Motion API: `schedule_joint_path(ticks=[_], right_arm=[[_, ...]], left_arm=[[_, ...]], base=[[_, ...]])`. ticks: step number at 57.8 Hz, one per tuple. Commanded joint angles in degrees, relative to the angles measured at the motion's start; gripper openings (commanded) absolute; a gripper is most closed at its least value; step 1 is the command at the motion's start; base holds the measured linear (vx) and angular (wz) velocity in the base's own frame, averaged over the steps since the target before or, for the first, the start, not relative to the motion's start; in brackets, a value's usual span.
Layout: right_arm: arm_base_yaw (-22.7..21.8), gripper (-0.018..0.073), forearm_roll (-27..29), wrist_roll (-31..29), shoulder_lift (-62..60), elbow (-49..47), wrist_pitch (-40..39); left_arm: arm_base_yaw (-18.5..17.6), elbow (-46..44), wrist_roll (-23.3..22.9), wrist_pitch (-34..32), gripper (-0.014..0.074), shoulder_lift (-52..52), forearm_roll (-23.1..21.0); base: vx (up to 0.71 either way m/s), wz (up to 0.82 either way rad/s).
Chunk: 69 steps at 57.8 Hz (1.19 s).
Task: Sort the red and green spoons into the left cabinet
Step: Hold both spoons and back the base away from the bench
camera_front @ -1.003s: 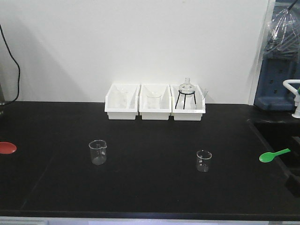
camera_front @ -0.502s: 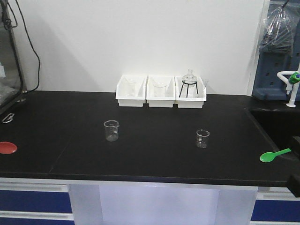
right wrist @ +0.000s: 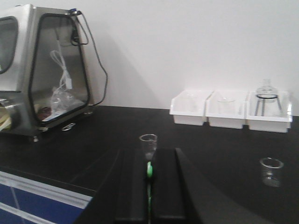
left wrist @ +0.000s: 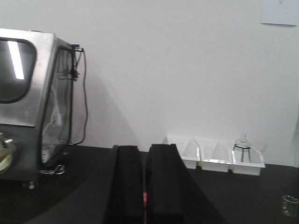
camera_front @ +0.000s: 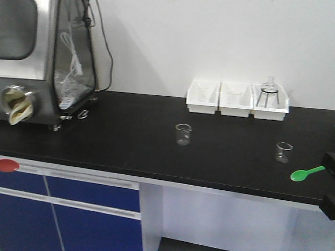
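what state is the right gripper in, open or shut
Shut on the green spoon: the right gripper pinches its thin handle, with the bowl poking out ahead.

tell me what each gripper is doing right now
Left gripper: jaws shut on the red spoon.
Right gripper: jaws shut on the green spoon.
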Motion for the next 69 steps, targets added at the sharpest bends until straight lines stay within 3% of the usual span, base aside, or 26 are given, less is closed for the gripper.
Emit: schedule_joint_path(ticks=[1,69], right_arm=[[0.0,-0.0001,0.7,0.0,-0.5,-1.9,-4.2],[0.0,-0.0001,0.7,0.0,-0.5,-1.9,-4.2]], left_arm=[[-0.3,-2.1,-0.3,-3.9,-0.0008,-0.1,-0.4],[-0.3,-2.1,-0.3,-4.0,-0.0007,-0.1,-0.4]], base=[[-0.09,0.58],[0.08,0.67]])
